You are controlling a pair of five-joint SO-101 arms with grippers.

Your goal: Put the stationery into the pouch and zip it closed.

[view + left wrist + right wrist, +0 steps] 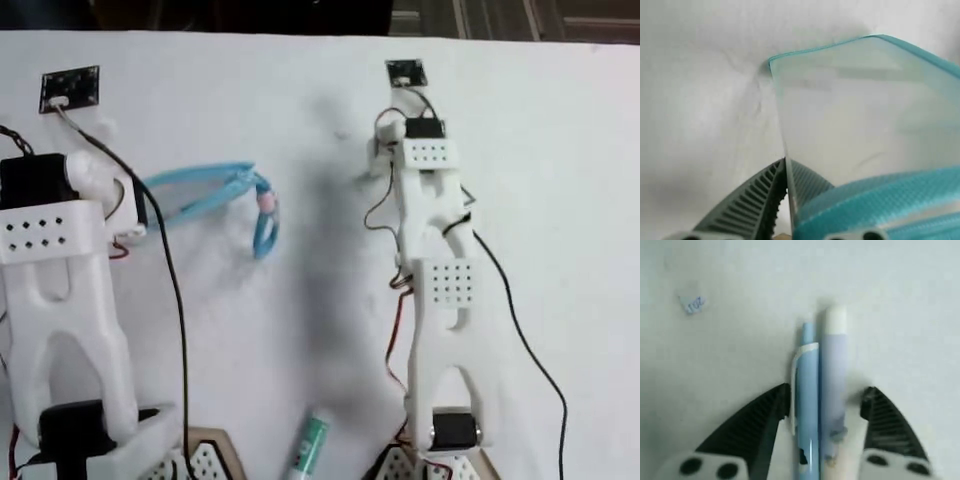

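Straddling the light-blue plastic clip pen (807, 390) and the lavender white-capped pen (834, 380) side by side on the white desk (715, 355), the spread right jaws should close squarely on both barrels, while the left jaws pinch the translucent teal-edged pouch (865, 125) by its edge, well apart.

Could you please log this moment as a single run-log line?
left gripper: shut on pouch edge | right gripper: open astride blue pen and lilac pen | green marker: on table
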